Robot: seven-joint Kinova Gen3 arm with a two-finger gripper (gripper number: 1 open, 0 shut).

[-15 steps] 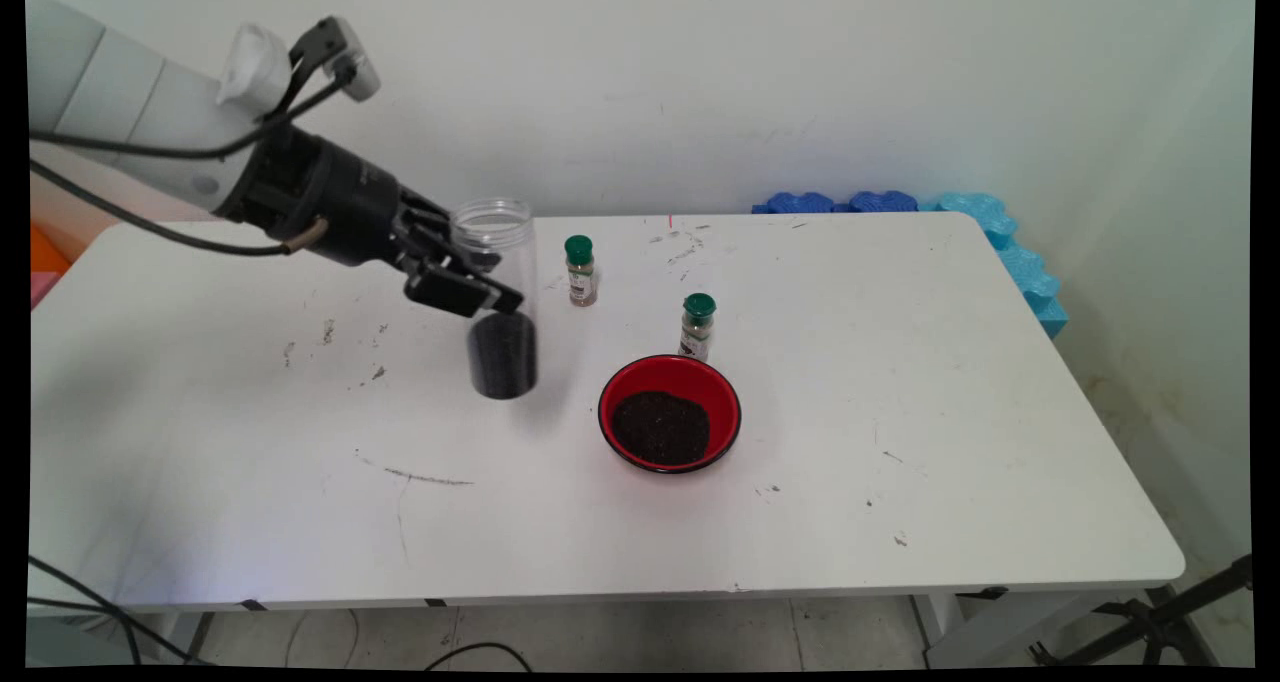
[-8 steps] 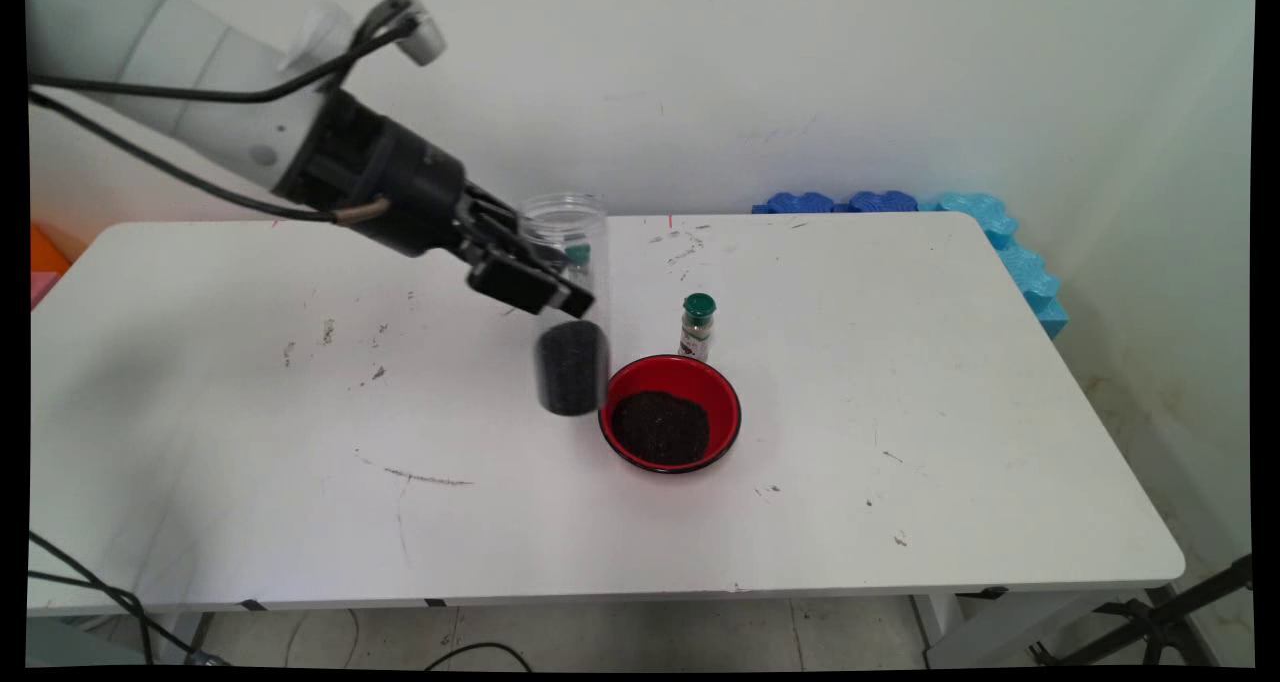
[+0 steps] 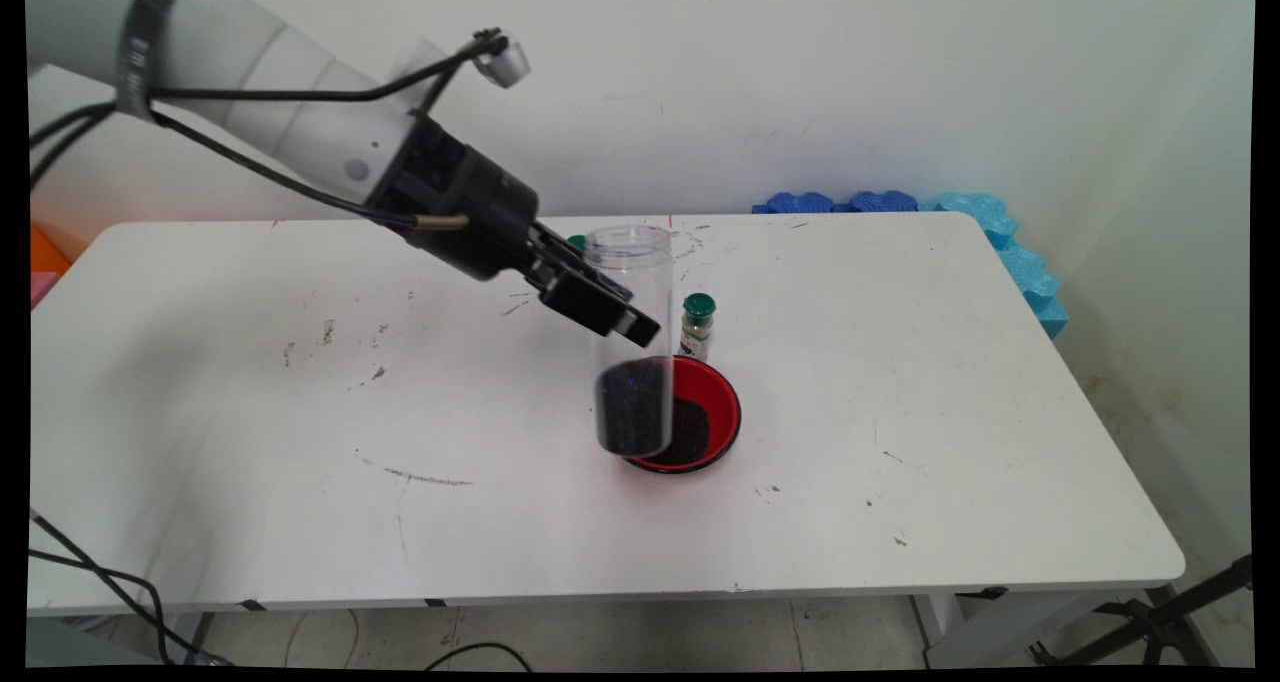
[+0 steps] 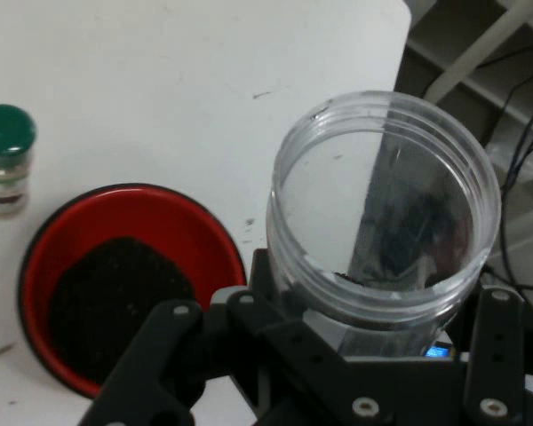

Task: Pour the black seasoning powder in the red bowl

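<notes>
My gripper (image 3: 615, 312) is shut on a clear plastic jar (image 3: 632, 342) with an open mouth and dark grains in its lower part. The jar hangs upright in the air, in front of the left part of a red bowl (image 3: 722, 412) that holds a heap of the same dark grains. In the hand view the jar's open mouth (image 4: 386, 209) fills the middle, held by the gripper (image 4: 373, 355), and the red bowl (image 4: 133, 217) lies to its left. A small green-capped spice bottle (image 3: 697, 327) stands just behind the bowl; it also shows as the spice bottle (image 4: 4, 160) at the left edge.
A second green-capped bottle (image 3: 577, 243) peeks out behind my gripper, mostly hidden. Blue foam pieces (image 3: 1000, 242) lie along the table's far right corner. Dark specks and scuffs mark the white table (image 3: 900, 412). Cables hang below its front edge.
My arm has carried the jar to the right and slightly nearer, from the table's left-middle to in front of the red bowl. The jar now covers the bowl's left part.
</notes>
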